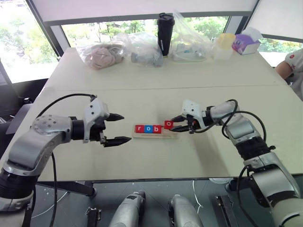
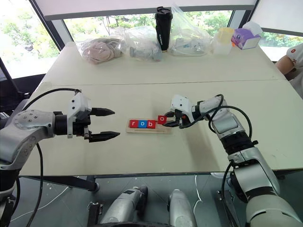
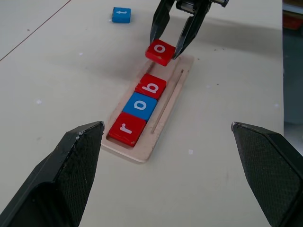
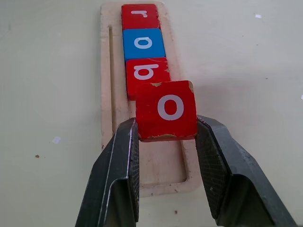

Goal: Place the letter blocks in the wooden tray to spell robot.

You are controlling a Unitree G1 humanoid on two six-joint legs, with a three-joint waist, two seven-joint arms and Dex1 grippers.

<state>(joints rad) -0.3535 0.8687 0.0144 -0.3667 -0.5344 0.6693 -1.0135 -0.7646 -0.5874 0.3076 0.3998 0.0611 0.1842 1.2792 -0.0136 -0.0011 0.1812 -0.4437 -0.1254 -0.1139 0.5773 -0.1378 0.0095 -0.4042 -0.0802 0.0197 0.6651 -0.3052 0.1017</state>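
1. The long, narrow pale wooden tray (image 3: 166, 101) lies flat on the beige table (image 1: 156, 75), between the two grippers.
2. Three flat square letter blocks sit in the tray recess, edge to edge: the red "r" block (image 3: 127, 128), the blue "o" block (image 3: 140, 105) and the red "b" block (image 3: 151, 86). This part of the word is done.
3. The right gripper (image 4: 166, 135) pinches the red "o" block (image 4: 166, 109) by two opposite edges. The block is held tilted, just above the tray and next to the "b" block, over the fourth position. It is not yet seated.
4. The left gripper (image 1: 119, 128) hangs beside the "r" end of the tray, jaws spread wide, holding nothing.
5. The small blue "t" block (image 3: 121, 14) lies on the table, apart from the tray, beyond its unfilled end.
6. Judged progress: three of five blocks are placed and the fourth is in hand. Remaining: lower the red "o" block into the recess against the "b" block, then fetch the "t" block and seat it in the last position.
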